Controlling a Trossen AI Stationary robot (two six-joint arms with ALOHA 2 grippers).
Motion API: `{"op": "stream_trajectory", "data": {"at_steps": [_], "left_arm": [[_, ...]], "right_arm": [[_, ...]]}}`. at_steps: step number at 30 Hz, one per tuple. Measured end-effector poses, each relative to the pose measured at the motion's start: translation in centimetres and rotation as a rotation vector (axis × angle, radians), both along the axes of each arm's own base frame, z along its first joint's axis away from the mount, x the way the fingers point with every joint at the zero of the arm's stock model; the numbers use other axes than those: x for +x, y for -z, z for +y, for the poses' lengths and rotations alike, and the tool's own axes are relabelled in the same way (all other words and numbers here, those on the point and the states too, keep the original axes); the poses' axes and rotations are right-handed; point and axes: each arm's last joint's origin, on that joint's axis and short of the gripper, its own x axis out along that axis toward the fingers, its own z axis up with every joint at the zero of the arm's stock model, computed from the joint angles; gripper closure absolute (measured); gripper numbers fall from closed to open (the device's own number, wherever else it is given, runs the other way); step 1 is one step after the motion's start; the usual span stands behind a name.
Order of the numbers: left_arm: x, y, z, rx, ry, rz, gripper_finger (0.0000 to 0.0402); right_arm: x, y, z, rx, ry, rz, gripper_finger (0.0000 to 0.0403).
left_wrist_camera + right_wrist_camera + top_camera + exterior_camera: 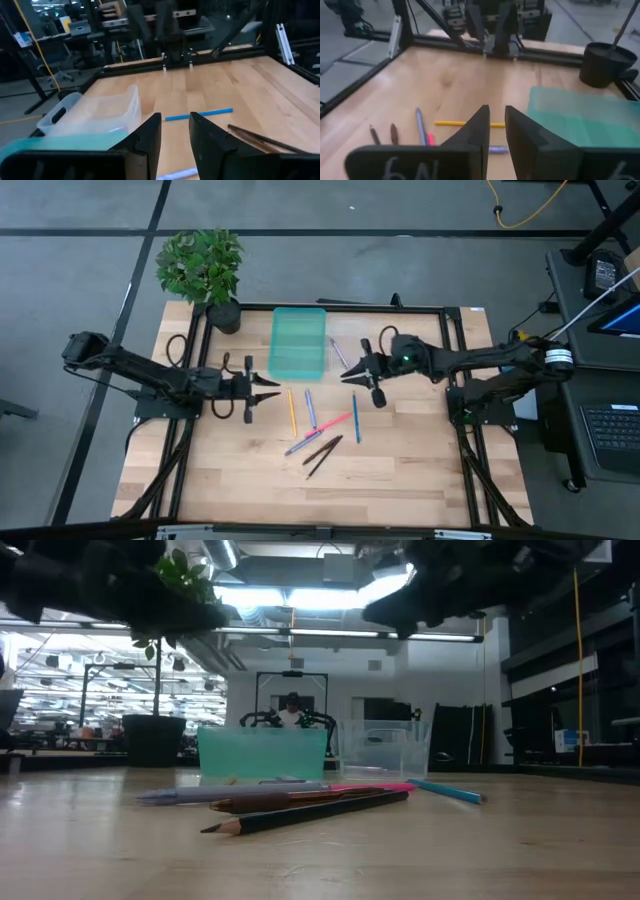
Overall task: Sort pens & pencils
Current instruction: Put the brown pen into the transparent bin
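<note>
Your left gripper sits left of centre in the high view, above the table, fingers a narrow gap apart with nothing between them. Your right gripper is just right of the teal tray, also only narrowly parted and empty. All but one of the pens and pencils are loose on the wooden table in the middle of the frame, below the tray — a yellow pencil, a purple pen, a pink one, a blue one and two dark pencils lowest down. One more purple pen lies in the clear bin at the tray's right edge. A potted plant stands at the upper left.
</note>
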Motion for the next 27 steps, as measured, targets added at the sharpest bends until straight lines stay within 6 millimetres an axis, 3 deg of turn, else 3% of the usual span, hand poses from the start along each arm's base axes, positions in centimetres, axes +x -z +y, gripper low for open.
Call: {"op": "stream_trajectory", "data": {"at_steps": [9, 19, 27], "left_arm": [[-0.8, 0.5, -0.8, -0.086, 0.055, -0.013, 0.0308], [-0.5, 0.8, -2.0, -0.120, 0.113, -0.021, 0.0308], [0.4, 2.1, -3.2, -0.173, 0.150, 0.026, 0.0308]], "right_arm": [[-1.1, 1.6, 2.2, 0.048, -0.053, -0.057, 0.0341], [0.0, 3.7, 5.3, 0.034, -0.063, 0.003, 0.0341], [0.9, 5.3, 6.9, 0.116, -0.075, 0.030, 0.0341]]}}
